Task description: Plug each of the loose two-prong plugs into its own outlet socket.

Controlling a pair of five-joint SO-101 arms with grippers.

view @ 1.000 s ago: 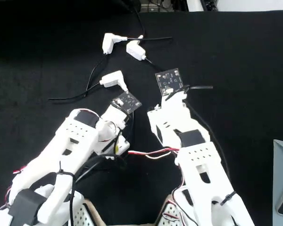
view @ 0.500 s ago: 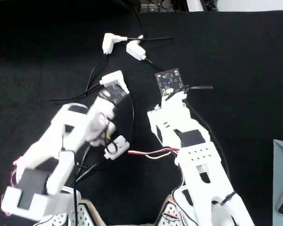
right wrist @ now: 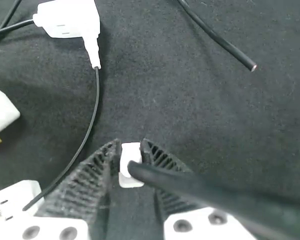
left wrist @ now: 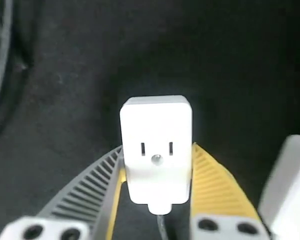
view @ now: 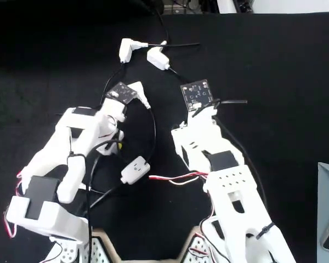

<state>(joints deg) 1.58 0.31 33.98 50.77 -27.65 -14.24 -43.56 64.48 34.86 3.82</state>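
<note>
Meanwhile, the left hand [left wrist: 157, 162] clenched a white socket [left wrist: 156, 125], the right hand [right wrist: 129, 148] pinched a small plug [right wrist: 126, 160], loose cords [right wrist: 92, 115] crossing the black surface [view: 274, 66].

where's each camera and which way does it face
high view: fixed above, looking down at the table; both arms show.
left wrist view: on that arm, facing along the left gripper, jaws shut on an outlet socket.
right wrist view: on that arm, facing along the right gripper, jaws shut on a plug.
shared: high and right wrist views both show one loose white connector.
</note>
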